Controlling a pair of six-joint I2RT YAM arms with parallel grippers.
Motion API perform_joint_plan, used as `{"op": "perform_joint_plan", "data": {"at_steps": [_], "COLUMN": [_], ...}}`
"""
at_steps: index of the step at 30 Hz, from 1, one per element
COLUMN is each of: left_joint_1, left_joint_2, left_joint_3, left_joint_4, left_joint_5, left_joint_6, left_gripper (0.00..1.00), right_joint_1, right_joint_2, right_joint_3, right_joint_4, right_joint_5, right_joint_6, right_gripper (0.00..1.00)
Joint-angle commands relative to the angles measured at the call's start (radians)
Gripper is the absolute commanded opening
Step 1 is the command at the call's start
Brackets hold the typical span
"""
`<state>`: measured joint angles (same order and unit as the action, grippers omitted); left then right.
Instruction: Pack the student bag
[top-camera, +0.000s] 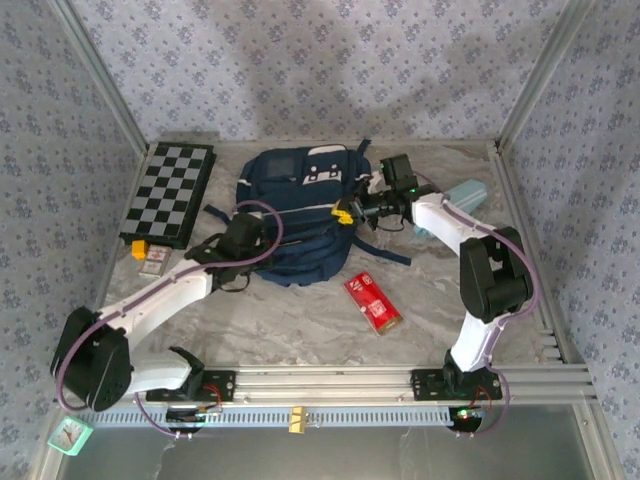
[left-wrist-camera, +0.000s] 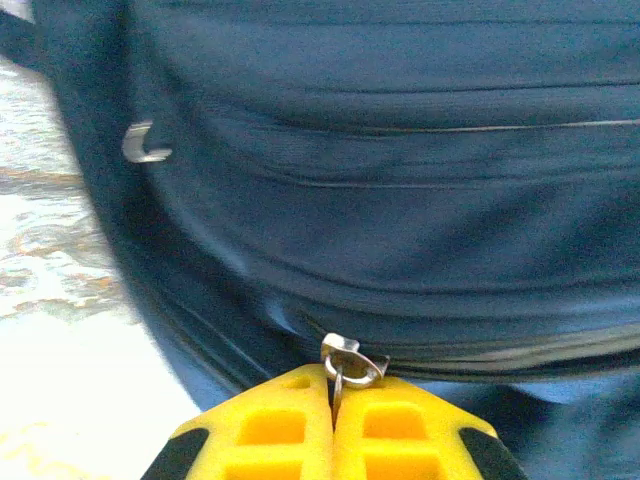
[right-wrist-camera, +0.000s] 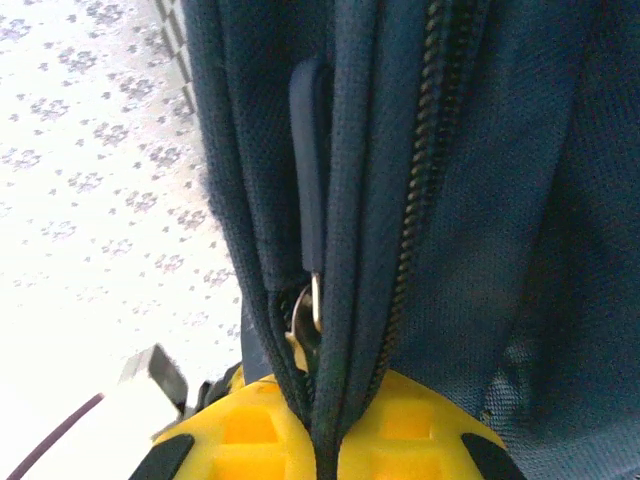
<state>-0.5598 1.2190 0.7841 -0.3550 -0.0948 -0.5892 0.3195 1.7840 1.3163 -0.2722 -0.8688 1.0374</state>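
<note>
On the worktop, the student bag lies mid-back, a chessboard to its left, a pencil case to its right, a packet before it.

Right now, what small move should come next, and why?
Probably the left end effector should draw the metal zipper pull it pinches along its track: the student bag looks zipped shut there, and the right end effector clamps a fabric fold, bracing it.
</note>
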Motion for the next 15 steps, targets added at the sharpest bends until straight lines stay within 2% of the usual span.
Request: {"op": "perform_joint_plan", "data": {"at_steps": [1,4,5,7,10,12,15], "left_joint_1": [0.077,0.075,0.065,0.010,-0.090,-0.102,-0.107], "left_joint_2": [-0.065,-0.061,-0.055,-0.045,-0.016,0.016,0.053], "left_joint_3": [-0.043,-0.048,-0.047,-0.026,0.023,0.048,0.059], "left_joint_4": [-0.082,-0.008,0.017,0.049,0.052,0.051,0.086], "left_joint_5": [-0.028,0.076,0.108,0.123,0.060,0.054,0.082], "left_joint_6": [-0.006,0.024,0.025,0.028,0.051,0.037,0.024], "left_gripper": [0.00,0.00,0.00,0.00,0.00,0.00,0.00], "right_joint_1": [-0.102,-0.109,-0.103,-0.089,-0.051,-0.014,0.042], "right_joint_2": [0.005,0.060,0.070,0.070,0.029,-0.003,-0.049], "right_joint_3": [0.130,0.227,0.248,0.261,0.220,0.191,0.148], "right_joint_4": [-0.066,-0.135,-0.156,-0.155,-0.073,-0.052,-0.044], "right_joint_5": [-0.032,-0.040,-0.031,-0.006,0.018,0.059,0.115], "right_joint_6": [-0.123,-0.166,-0.175,-0.163,-0.087,-0.043,0.002], "right_gripper": [0.00,0.00,0.04,0.16,0.42,0.51,0.57]}}
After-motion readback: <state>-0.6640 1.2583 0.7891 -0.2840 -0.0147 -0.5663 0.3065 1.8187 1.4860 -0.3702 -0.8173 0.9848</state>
